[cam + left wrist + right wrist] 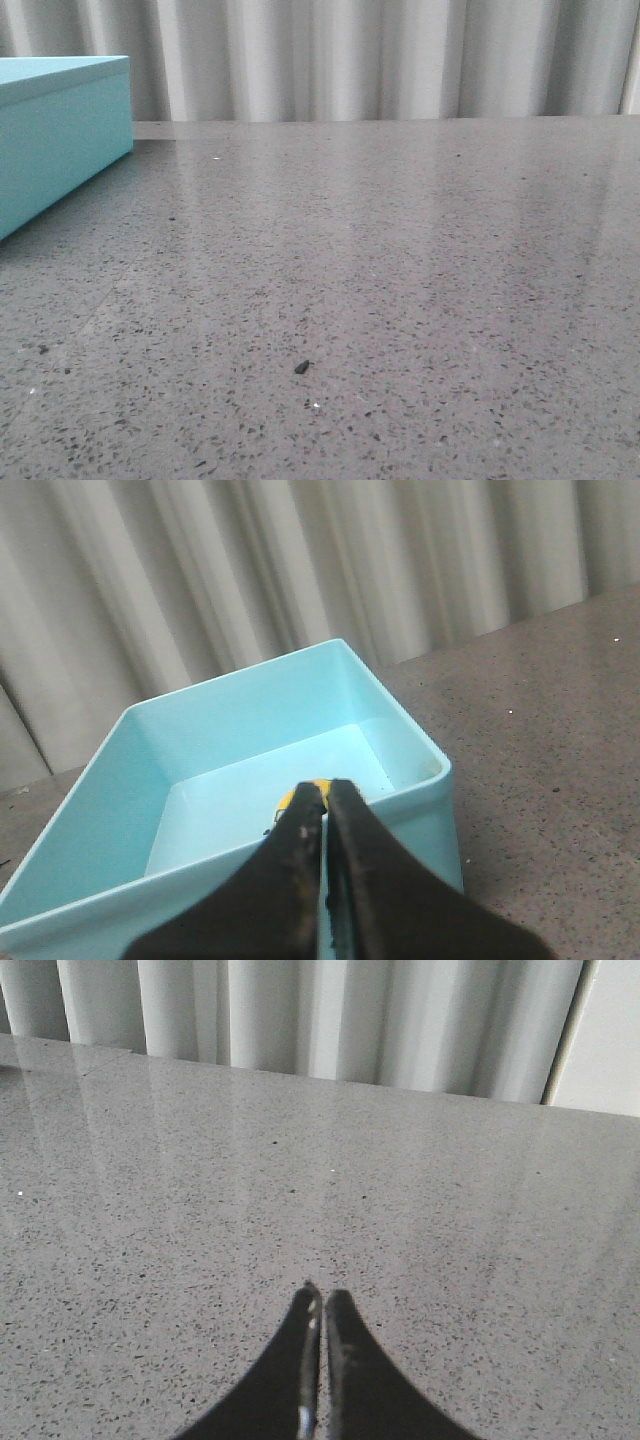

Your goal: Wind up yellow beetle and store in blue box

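The blue box (240, 705) stands open on the grey table in the left wrist view; one corner of it shows at the far left of the front view (60, 130). The yellow beetle (286, 799) lies inside the box on its floor, and only a small yellow part shows behind my fingertips. My left gripper (324, 785) is shut and hovers over the box's near wall, with nothing between its jaws. My right gripper (323, 1293) is shut and empty above bare table. Neither gripper shows in the front view.
The speckled grey tabletop (400, 280) stretches to a pleated grey curtain (380, 60) at the back. A small dark speck (301, 367) lies on the table near the front.
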